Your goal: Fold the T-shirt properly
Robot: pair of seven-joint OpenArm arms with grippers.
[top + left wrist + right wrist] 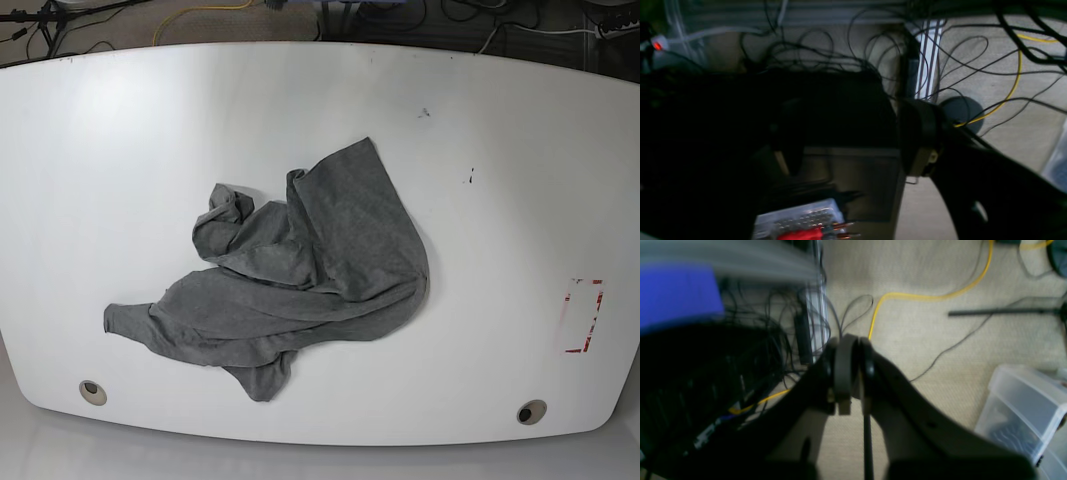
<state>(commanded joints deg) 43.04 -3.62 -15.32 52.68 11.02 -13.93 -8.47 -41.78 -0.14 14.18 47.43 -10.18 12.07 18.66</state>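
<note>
T-shirt [300,275] crumpled mid-table [520,120], white margin on every side.
Right gripper [850,368] pads pressed together, holding nothing; left gripper [920,133] too dark to tell.

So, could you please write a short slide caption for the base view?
Crumpled grey T-shirt lying unfolded on the white table, with neither arm in this view.

One T-shirt [300,280], one table [120,130] with two holes, perhaps two storage bins, blurred.
</note>
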